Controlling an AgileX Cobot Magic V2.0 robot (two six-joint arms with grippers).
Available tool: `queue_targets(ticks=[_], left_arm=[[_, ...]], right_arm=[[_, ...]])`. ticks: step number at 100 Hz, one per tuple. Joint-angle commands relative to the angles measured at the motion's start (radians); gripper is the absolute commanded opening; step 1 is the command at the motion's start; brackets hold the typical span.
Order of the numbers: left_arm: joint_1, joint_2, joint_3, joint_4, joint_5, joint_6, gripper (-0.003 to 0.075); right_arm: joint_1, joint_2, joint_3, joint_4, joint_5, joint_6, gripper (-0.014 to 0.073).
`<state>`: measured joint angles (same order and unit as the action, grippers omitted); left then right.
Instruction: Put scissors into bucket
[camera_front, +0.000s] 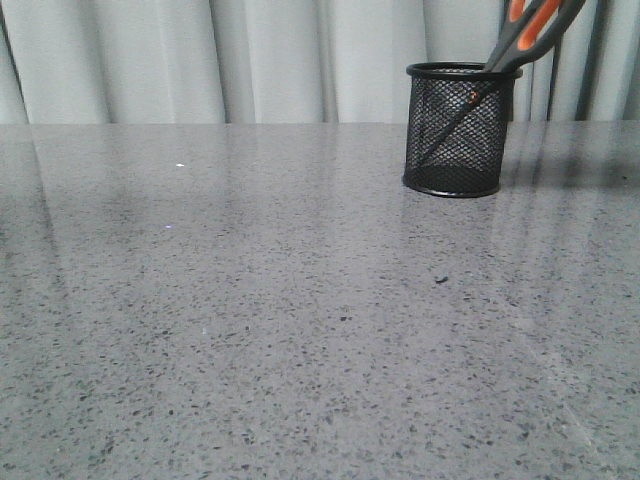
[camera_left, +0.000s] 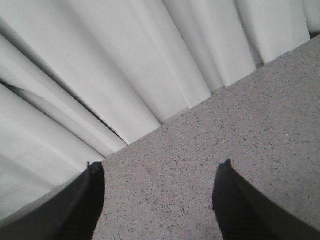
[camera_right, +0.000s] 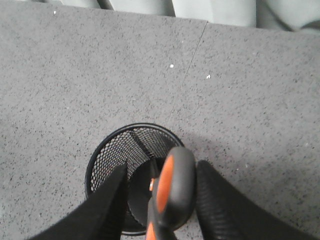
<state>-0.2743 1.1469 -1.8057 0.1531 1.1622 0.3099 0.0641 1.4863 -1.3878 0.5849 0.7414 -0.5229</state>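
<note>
The black wire-mesh bucket (camera_front: 455, 140) stands on the grey table at the back right. The scissors (camera_front: 530, 35) stand tilted in it, blades down inside the mesh and grey-and-orange handles leaning over the right side of the rim, their tops cut off by the frame edge. In the right wrist view the scissors' handle (camera_right: 172, 185) rises out of the bucket (camera_right: 112, 150) between the fingers of my right gripper (camera_right: 162, 165). The jaws are open, with a gap on one side of the handle. My left gripper (camera_left: 161, 164) is open and empty over bare table.
The speckled grey table (camera_front: 250, 320) stretches across the front view. Pale curtains (camera_front: 250, 60) hang along its far edge, close behind the bucket. The left wrist view shows the same curtains (camera_left: 125, 75) at the table edge.
</note>
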Motion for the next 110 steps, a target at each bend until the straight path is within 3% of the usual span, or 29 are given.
queue_targets(ticks=[1,33,45,56,61,71,89,110], left_arm=[[0.004,-0.015,-0.026,0.004,-0.067,-0.004,0.042],[0.004,-0.015,-0.026,0.045,-0.085,-0.002,0.0398],[0.004,-0.015,-0.026,0.035,-0.105,-0.002,0.0267],[0.004,-0.015,-0.026,0.014,-0.117,-0.002,0.0065],[0.004,-0.015,-0.026,0.002,-0.117,-0.002,-0.0024],[0.004,-0.026,0.002,-0.013,-0.139,-0.023,-0.002],[0.004,-0.142,0.191,-0.058,-0.38,-0.104,-0.002],[0.004,-0.389,0.634,-0.124,-0.786,-0.126,-0.002]], right_arm=[[-0.013,-0.035,-0.056,0.027,-0.059,-0.008,0.0302],[-0.059,-0.155,-0.125,0.028,-0.038,-0.008,0.0267],[-0.054,-0.199,-0.118,0.065,0.008,-0.008,0.0126],[-0.039,-0.25,-0.077,0.065,-0.036,-0.011,-0.0071],[-0.032,-0.285,-0.033,0.067,-0.077,-0.011,-0.0063],[-0.018,-0.377,0.078,0.067,-0.194,-0.023,-0.0049],[0.006,-0.548,0.323,0.067,-0.399,-0.069,-0.0049],[0.012,-0.757,0.573,0.067,-0.52,-0.093,-0.0049]])
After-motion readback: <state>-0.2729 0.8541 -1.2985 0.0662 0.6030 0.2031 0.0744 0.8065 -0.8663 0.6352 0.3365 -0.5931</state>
